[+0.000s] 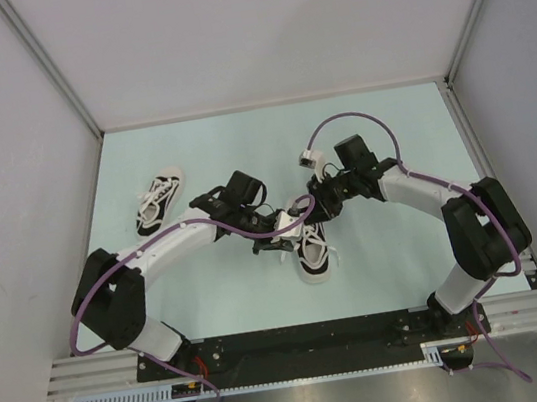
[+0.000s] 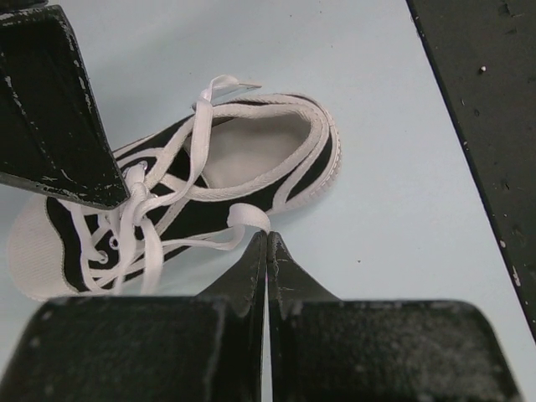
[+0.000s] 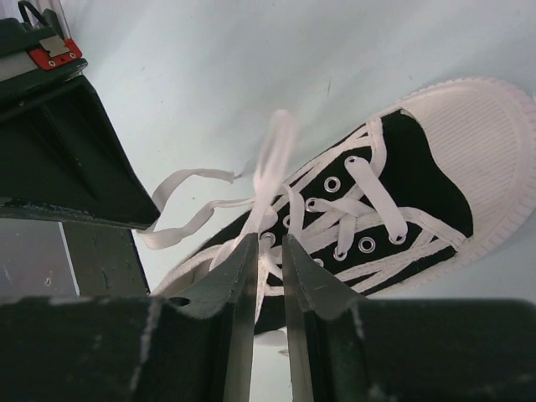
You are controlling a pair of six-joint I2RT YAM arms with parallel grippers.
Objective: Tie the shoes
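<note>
Where the two arms meet over the middle of a pale mint table, one black canvas sneaker sits upright on its white sole, between the two grippers. The second sneaker of the pair stands well apart, toward the far left of the table, with nothing touching it.

The left gripper is at the near sneaker's side. Its wrist view shows the fingertips pressed flat together with no gap, pinching a flat lace band that curls out from the side of the sneaker. The shoe's white lining and open collar face up in that view.

The right gripper hangs over the same shoe from the far right. In its wrist view the fingers stand nearly closed, with only a thin slit between them, and a lace strand rises, blurred, from the eyelets into that slit. The ribbed white toe cap fills the right of that view, and another loose lace end trails onto the table.

Plain grey-white walls close the table on three sides, joined by aluminium corner posts. The arm bases are fixed to a black base plate on the near edge, with a metal rail in front of it. Purple cables loop along both arms.
</note>
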